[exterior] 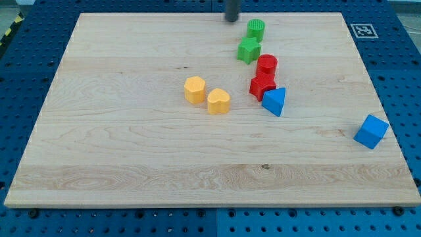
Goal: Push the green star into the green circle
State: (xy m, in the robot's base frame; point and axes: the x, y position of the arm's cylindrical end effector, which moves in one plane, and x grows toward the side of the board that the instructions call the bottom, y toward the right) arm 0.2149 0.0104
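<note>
The green star (248, 50) lies near the view's top, right of centre. The green circle (256, 29) stands just above it and slightly to its right, with no visible gap between them. My tip (232, 19) is at the view's top edge, to the left of the green circle and above-left of the green star, touching neither.
A red circle (267, 64) and a red star (262, 85) sit just below the green star. A blue triangle (275, 101) touches the red star. A yellow hexagon (195, 89) and a yellow heart (218, 101) lie mid-board. A blue cube (371, 131) sits just inside the board's right edge.
</note>
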